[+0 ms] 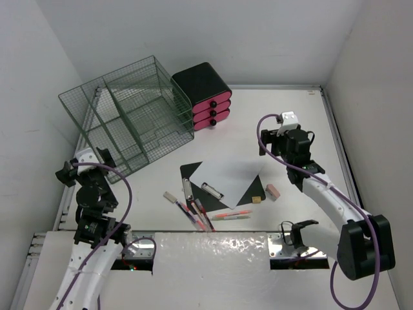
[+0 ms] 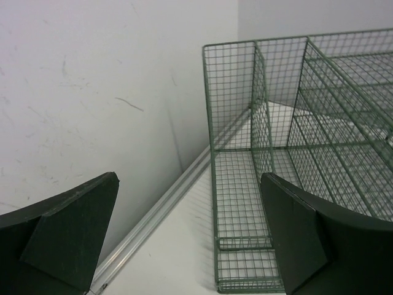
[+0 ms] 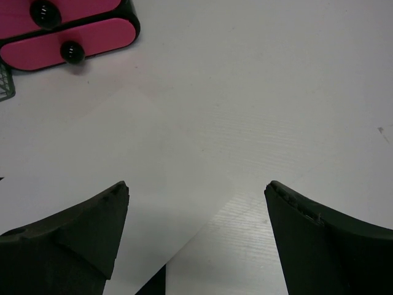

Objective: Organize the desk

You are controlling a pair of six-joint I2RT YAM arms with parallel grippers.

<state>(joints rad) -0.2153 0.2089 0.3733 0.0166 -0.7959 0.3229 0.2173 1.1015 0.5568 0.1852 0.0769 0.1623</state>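
Observation:
The white desk (image 1: pixel 284 103) holds loose stationery in its middle. A white sheet of paper (image 1: pixel 229 174) lies over a black clipboard (image 1: pixel 192 172). Several pens (image 1: pixel 193 210) and two orange markers (image 1: pixel 232 214) lie in front of it. My left gripper (image 1: pixel 80 165) is open and empty at the desk's left edge, facing the left end of the green wire rack (image 2: pixel 295 110); its fingers (image 2: pixel 73 227) frame the wall and part of the rack. My right gripper (image 1: pixel 279 143) is open and empty, hovering over the paper's right corner (image 3: pixel 123 160).
A black box with pink drawers (image 1: pixel 208 97) stands at the back beside the rack (image 1: pixel 126 113); it also shows in the right wrist view (image 3: pixel 67 46). A pink eraser (image 1: pixel 273 190), a small tan block (image 1: pixel 257 199) and a beige eraser (image 1: pixel 170 196) lie near the paper. A metal rail (image 2: pixel 153 215) borders the left edge.

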